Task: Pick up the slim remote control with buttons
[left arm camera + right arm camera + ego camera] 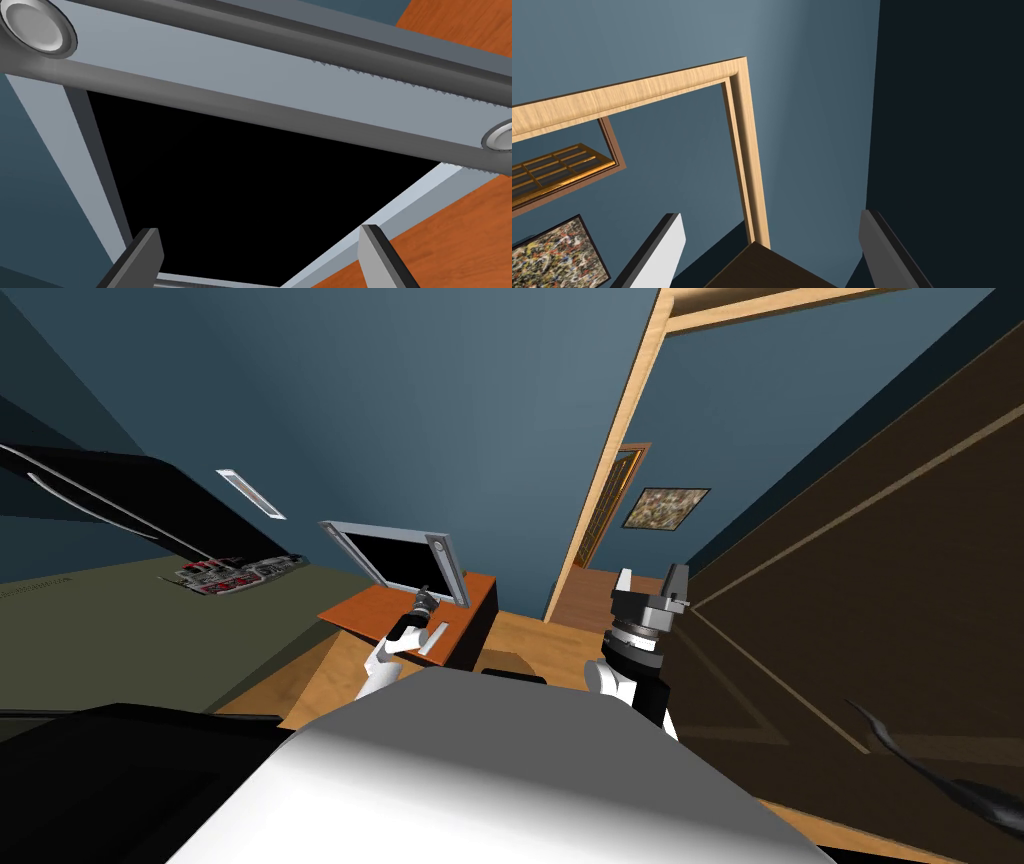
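A slim light grey remote (434, 640) lies on the orange-brown TV stand (372, 606), near its front edge. My left forearm reaches over the stand just beside the remote, and my left gripper (424, 594) is past it, close to the flat TV (398, 556). In the left wrist view that gripper (260, 233) stands open and empty, facing the TV's black screen (260, 170) and grey frame (210, 75), with the stand's wood (460, 235) to one side. My right gripper (650, 578) is raised at the right, open and empty (770, 220).
An olive bed (120, 628) with a printed sheet (235, 573) lies to the left. A light wood doorway (610, 478) opens to the right of the stand. Dark brown panelling (880, 588) runs close along my right arm. Wooden floor (520, 643) lies between the stand and me.
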Controlling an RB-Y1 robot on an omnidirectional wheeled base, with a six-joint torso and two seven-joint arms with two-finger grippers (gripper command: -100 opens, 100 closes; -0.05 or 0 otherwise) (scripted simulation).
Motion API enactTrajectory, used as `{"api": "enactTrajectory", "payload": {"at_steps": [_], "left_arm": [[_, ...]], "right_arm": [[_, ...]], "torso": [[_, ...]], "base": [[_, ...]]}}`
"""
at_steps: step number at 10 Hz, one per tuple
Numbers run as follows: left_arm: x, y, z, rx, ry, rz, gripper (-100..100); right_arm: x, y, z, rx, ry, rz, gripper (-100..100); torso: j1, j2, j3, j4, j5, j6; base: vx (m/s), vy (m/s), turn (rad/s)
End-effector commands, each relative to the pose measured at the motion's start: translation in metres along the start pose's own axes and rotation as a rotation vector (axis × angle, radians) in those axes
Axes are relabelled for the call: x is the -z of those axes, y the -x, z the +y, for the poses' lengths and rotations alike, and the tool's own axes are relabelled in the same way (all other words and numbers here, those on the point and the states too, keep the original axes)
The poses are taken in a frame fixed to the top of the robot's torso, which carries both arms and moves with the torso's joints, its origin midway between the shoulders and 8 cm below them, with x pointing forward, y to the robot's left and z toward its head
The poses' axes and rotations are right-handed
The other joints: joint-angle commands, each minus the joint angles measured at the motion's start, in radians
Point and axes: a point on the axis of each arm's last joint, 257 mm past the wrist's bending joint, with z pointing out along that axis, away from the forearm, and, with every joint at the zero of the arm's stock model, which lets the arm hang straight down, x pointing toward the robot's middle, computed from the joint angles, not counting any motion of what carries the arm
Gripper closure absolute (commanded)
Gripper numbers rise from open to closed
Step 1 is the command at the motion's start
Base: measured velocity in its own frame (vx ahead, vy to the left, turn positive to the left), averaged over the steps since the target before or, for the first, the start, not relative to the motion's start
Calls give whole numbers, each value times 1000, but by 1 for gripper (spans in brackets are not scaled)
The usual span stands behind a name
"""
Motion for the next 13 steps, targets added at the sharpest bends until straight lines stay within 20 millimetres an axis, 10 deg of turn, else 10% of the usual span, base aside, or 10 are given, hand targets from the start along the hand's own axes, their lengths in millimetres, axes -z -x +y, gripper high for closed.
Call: {"api": "enactTrajectory", "payload": {"at_steps": [1,13], "left_arm": [[-2,15,20,16,63,-36,-100],[26,120,135,171,433,-295,-100]], "right_arm": [[0,0,0,0,0,0,0],[0,0,0,0,0,0,0]], "torso": [[0,0,0,0,0,0],[5,1,1,0,1,0]], "base": [[84,-61,47],[73,-27,32]]}}
